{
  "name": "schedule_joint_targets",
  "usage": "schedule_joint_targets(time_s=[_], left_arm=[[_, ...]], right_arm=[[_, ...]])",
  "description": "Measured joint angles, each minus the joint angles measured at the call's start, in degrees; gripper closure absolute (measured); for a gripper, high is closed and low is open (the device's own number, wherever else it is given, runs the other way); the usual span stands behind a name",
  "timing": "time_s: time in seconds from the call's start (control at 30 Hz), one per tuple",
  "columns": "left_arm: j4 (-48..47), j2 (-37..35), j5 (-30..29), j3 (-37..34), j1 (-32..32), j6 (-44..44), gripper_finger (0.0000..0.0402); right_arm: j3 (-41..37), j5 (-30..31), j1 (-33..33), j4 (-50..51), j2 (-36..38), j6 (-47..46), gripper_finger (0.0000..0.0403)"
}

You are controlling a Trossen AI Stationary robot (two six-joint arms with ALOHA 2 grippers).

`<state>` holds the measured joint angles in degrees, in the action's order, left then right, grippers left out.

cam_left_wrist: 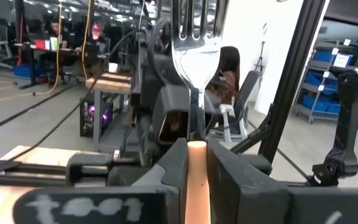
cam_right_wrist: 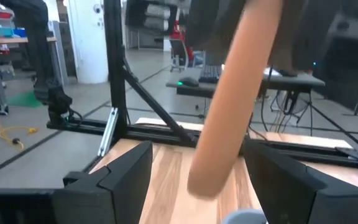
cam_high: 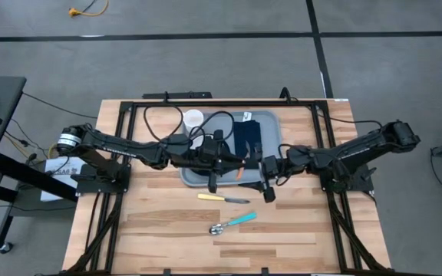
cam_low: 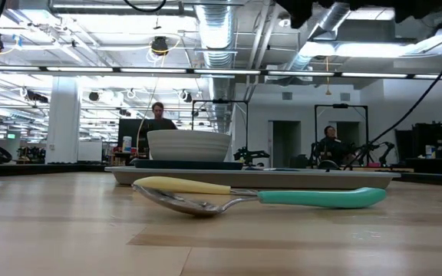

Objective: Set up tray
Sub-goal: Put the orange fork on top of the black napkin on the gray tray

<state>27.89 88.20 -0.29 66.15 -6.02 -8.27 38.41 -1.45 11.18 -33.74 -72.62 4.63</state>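
Left hand is hovering over the tray, its fingers pinched onto the orange handle of a fork; in the left wrist view the silver tines are standing up beyond the fingers, with the handle clamped between them. Right hand is hanging just beside it, at the tray's near right corner. In the right wrist view its two dark fingers are standing spread apart, with the same orange handle showing blurred between them, and nothing is touching either finger.

The tray is lying flat at the far middle of the surface, close to the far edge. A dark napkin is lying along the tray's middle, and a white bowl is sitting on its left side on a dark plate, as the low view is showing.

Nearer the front edge, off the tray, two more pieces are lying on the bare wood: a knife with a yellow handle just in front of the tray, and a spoon with a teal handle a little closer to the front. Both are lying well apart from either hand.

Beyond the surface, two people are sitting at desks in the room.
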Motion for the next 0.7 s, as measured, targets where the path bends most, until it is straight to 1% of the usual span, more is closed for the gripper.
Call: schedule_joint_targets(time_s=[0.33, 0.43, 0.5, 0.57, 0.7], left_arm=[[-0.2, 0.1, -0.1, 0.0, 0.0, -0.4, 0.0373], [-0.2, 0.1, -0.1, 0.0, 0.0, -0.4, 0.0373], [-0.2, 0.1, -0.3, 0.0, 0.0, -0.3, 0.0373], [-0.2, 0.1, -0.6, 0.0, 0.0, -0.2, 0.0373], [-0.1, 0.1, -0.8, 0.0, 0.0, 0.0, 0.0373]], right_arm=[[1.4, 0.0, -0.2, 0.2, -1.0, 1.4, 0.0154], [1.4, 0.2, -0.2, 0.1, -1.0, 1.1, 0.0162], [1.4, 0.3, -0.4, 0.4, -1.0, -0.2, 0.018], [1.4, 0.3, -0.7, 0.3, -1.0, -1.4, 0.0207], [1.4, 0.4, -0.9, 0.3, -1.0, -1.8, 0.0291]])
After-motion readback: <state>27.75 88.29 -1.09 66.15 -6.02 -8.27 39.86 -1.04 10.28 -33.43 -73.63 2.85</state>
